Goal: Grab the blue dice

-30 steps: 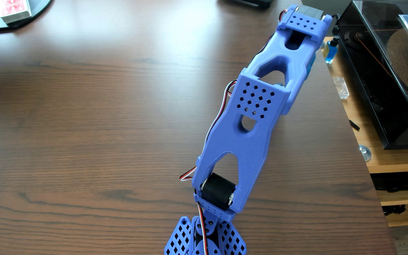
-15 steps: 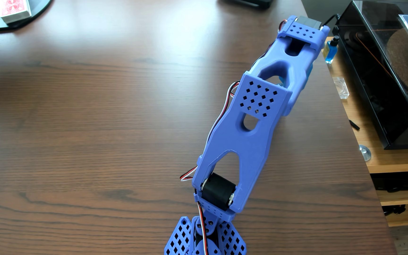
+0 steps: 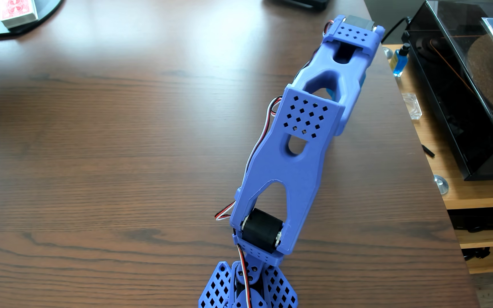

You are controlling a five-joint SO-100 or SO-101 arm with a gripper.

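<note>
Though the task wants the blue dice, it's not visible anywhere, prob. hidden under the arm [image 3: 298,133], which stretches across the desk [image 3: 120,148] toward its far right edge. Fingers hidden too; can't tell if apart or together.

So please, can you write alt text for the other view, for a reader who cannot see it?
A blue robot arm stretches from the bottom edge up across a dark wooden table; its gripper and the die are not visible. A card box lies top left, and a record player stands on a shelf to the right.
</note>
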